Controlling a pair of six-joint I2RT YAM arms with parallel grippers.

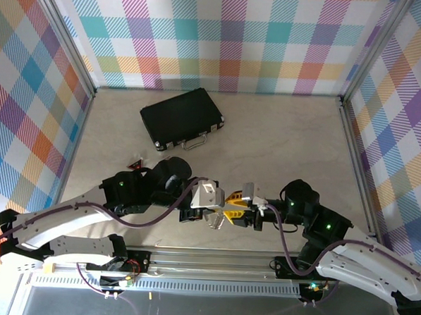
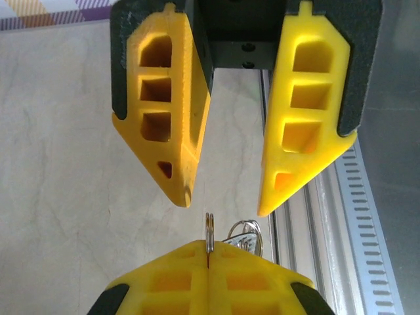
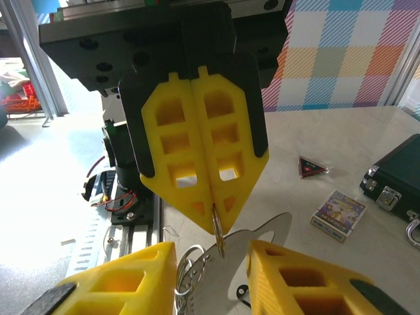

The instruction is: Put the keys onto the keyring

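The left fingers (image 3: 174, 144) are clamped together on the keyring (image 2: 209, 231), held above the near middle of the table (image 1: 289, 147). The right fingers (image 2: 308, 131) stand apart, facing the keyring. If they close off-centre, they could twist the thin ring out of its pinch.

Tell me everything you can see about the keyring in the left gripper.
The keyring is a thin metal ring, seen edge-on. One part is pinched between the shut fingertips of the left gripper; the rest sticks straight out, free, above the table. A silver key and more loops sit right beside it; contact is unclear. The right gripper faces it, open, not touching.
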